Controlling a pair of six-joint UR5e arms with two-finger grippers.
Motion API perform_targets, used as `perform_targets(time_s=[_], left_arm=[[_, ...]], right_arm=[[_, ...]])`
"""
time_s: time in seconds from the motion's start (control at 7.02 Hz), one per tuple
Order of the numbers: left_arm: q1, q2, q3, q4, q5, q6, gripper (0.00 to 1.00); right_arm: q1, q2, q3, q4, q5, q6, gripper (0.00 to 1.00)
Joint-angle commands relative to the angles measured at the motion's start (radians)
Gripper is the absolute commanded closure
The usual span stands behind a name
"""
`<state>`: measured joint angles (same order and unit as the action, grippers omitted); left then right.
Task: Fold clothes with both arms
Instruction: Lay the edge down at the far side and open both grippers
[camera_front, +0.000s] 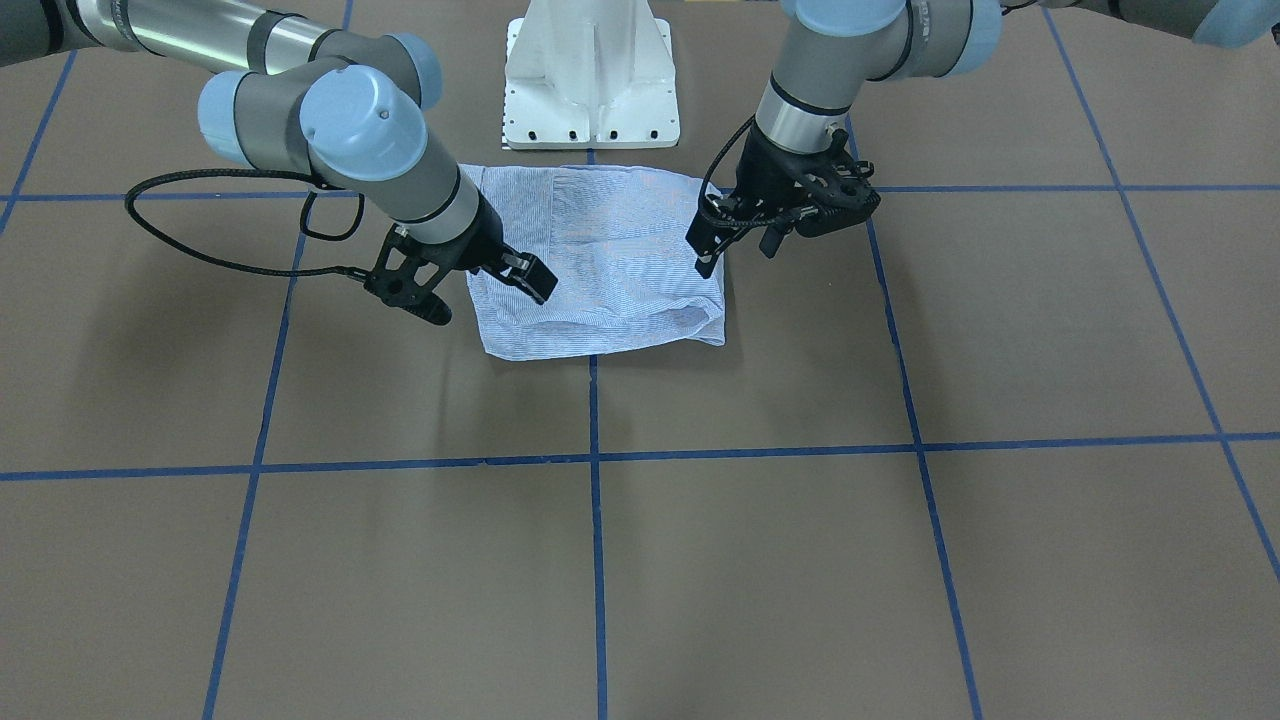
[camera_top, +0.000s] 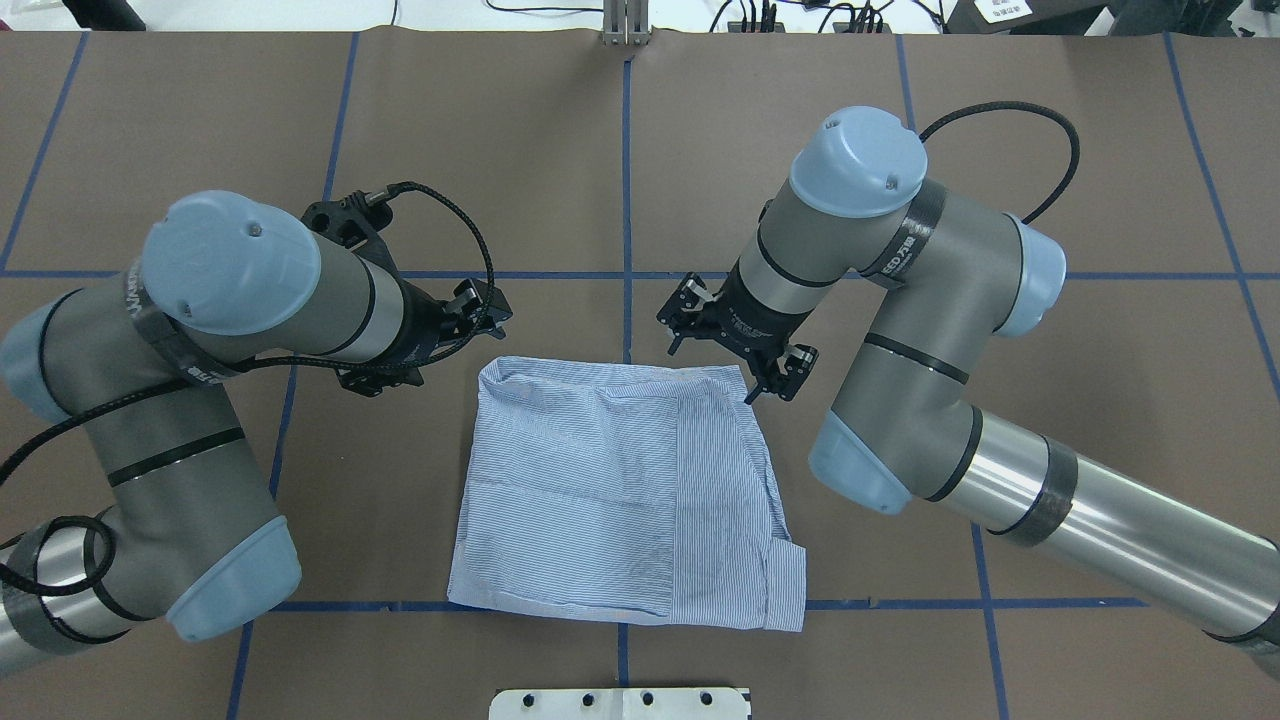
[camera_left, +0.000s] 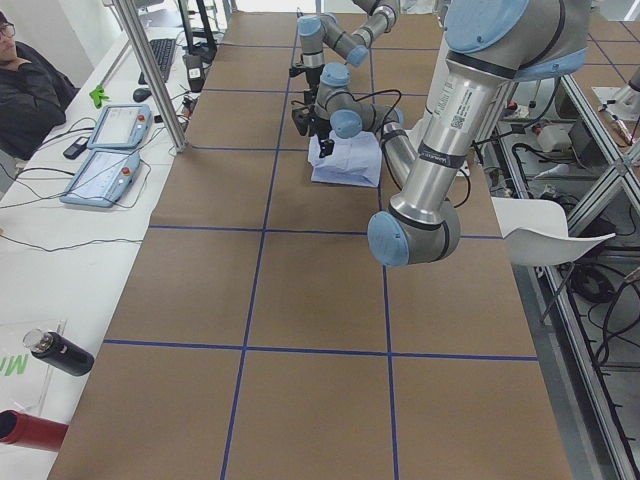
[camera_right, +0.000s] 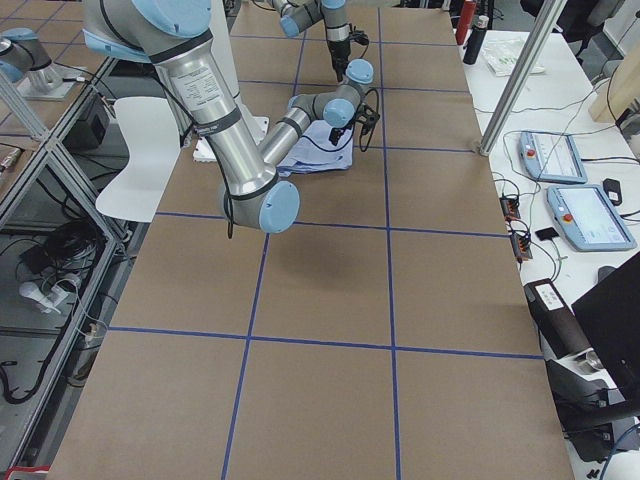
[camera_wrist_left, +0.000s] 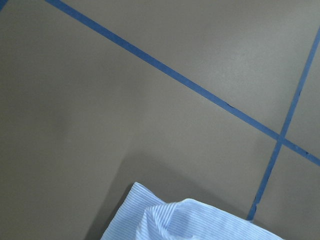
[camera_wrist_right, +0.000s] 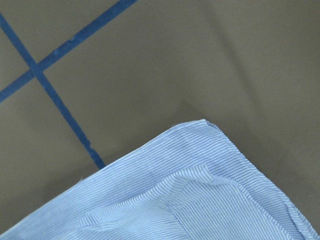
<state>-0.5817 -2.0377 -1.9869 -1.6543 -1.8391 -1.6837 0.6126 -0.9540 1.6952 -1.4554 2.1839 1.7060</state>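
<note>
Blue-and-white striped, the shirt (camera_top: 620, 480) lay folded into a rough rectangle on the brown table (camera_front: 800, 560), near the white pedestal (camera_front: 590, 90). The left gripper (camera_front: 735, 250) hung just over its far left corner and the right gripper (camera_front: 490, 300) over the far right one, both spread wide and empty. That mirrored placement probably suited pinching both corners together, so the far edge could be carried evenly into another fold.

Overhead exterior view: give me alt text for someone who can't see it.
A folded blue-and-white striped shirt lies flat at the middle of a brown table marked with blue tape lines. The left gripper and right gripper hang open, one by each of its far corners.
</note>
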Motion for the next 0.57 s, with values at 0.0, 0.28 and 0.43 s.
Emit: perform_targets(time_s=[0.0,0.28,0.43], left_arm=[[0.002,0.002,-0.033,0.045,-0.002,0.016,0.01],[0.002,0.001,-0.032,0.041,-0.002,0.016,0.01],[0.002,-0.001,-0.032,0.041,-0.002,0.016,0.01]], right_arm=[[-0.082,0.001,-0.014,-0.008,-0.119,-0.124,0.00],[-0.080,0.007,-0.077,-0.008,-0.166,-0.227,0.00],[-0.076,0.006,-0.098,-0.008,-0.176,-0.261,0.00]])
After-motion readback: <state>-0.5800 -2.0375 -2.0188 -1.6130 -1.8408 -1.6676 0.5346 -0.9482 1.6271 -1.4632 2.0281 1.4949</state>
